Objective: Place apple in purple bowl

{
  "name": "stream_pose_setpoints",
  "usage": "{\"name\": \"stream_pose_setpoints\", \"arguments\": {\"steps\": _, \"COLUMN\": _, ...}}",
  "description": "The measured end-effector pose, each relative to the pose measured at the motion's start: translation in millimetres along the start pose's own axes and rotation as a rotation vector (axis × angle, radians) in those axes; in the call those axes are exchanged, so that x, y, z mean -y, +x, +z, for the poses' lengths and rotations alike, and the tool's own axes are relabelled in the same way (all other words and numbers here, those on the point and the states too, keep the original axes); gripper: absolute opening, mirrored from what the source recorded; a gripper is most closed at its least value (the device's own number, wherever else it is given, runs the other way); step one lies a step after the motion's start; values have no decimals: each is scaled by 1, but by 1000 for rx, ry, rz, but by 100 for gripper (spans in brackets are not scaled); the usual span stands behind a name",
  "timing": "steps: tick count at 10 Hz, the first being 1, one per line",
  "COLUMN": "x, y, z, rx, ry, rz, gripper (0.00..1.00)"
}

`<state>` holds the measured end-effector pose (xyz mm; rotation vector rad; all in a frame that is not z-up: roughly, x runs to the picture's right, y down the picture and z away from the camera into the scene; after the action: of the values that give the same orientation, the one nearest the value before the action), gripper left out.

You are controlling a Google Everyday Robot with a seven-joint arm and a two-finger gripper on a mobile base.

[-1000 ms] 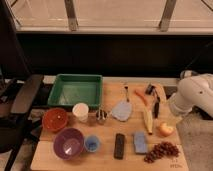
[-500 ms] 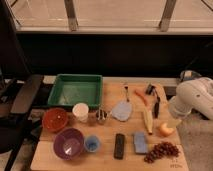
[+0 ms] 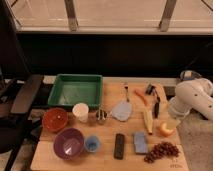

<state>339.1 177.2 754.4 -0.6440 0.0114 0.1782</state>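
Camera view gave us a wooden tabletop (image 3: 107, 160) seen from above, with the robot's white arm (image 3: 196, 96) reaching in from the right edge of the frame. Its gripper (image 3: 172, 122) hung at the lower right of the tabletop with its jaws set wide. The apple (image 3: 164, 131) lay on the wood just below and left of it. We could not tell whether the two touched, and we saw nothing lifted off the surface.

The purple bowl (image 3: 69, 143) sat at the lower left of the frame, well apart from the apple, and we saw its purple outside and its paler inside. A small blue cup (image 3: 92, 144) stood just beside it on the right, and an orange-red bowl (image 3: 55, 119) stood just above it. A white cup (image 3: 80, 111) stood near the orange-red bowl, below a green tray (image 3: 75, 90) at the upper left.

Between the bowls and the apple we noted a black bar (image 3: 119, 146) and a blue block (image 3: 140, 142) along the lower edge. A dark bunch of grapes (image 3: 161, 150) lay below the apple. A pale yellow banana (image 3: 148, 120) lay just left of the apple, pointing up the frame
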Motion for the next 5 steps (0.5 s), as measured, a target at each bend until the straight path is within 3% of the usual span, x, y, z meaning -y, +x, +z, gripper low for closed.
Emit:
{"name": "stream_pose_setpoints", "arguments": {"steps": 2, "x": -4, "y": 9, "z": 29, "rx": 14, "ry": -53, "rz": 40, "gripper": 65}}
{"name": "stream_pose_setpoints", "arguments": {"steps": 5, "x": -12, "y": 27, "z": 56, "rx": 29, "ry": -120, "rz": 105, "gripper": 65}}
